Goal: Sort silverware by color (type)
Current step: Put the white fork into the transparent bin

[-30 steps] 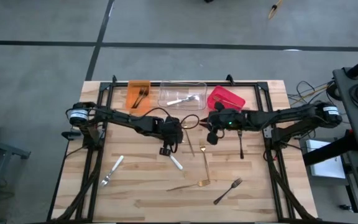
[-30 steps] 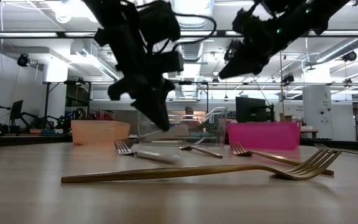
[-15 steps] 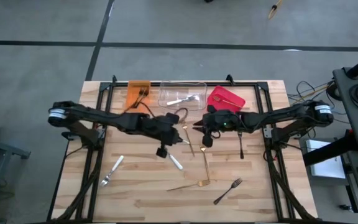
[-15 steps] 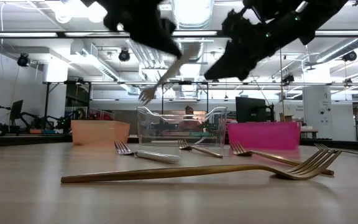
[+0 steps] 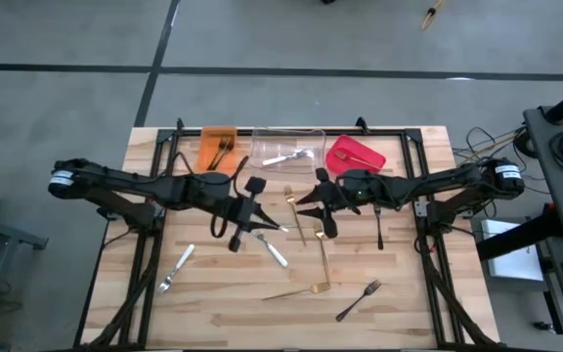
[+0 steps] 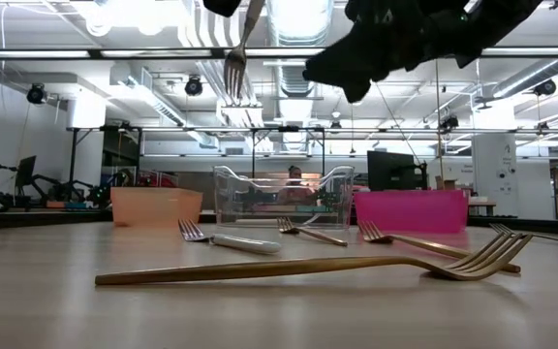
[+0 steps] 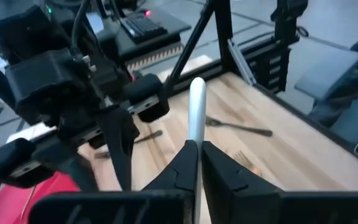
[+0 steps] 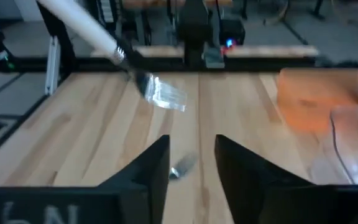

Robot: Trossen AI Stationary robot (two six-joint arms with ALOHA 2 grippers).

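Wooden table [image 5: 213,303] carries seven loose utensils; left end effector [image 5: 259,227] pinches a white-handled fork [image 8: 114,51], right end effector [image 5: 306,200] spread.

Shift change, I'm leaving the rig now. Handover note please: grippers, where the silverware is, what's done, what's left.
Left gripper: shut on a white-handled fork, held above mid-table.
Right gripper: open, empty, facing it from beside the red bin.
Done: dark fork in the orange bin, white-handled piece in the clear bin, gold piece in the red bin.
Left: bin the held fork; loose on the table are two white-handled pieces, gold pieces and dark forks.
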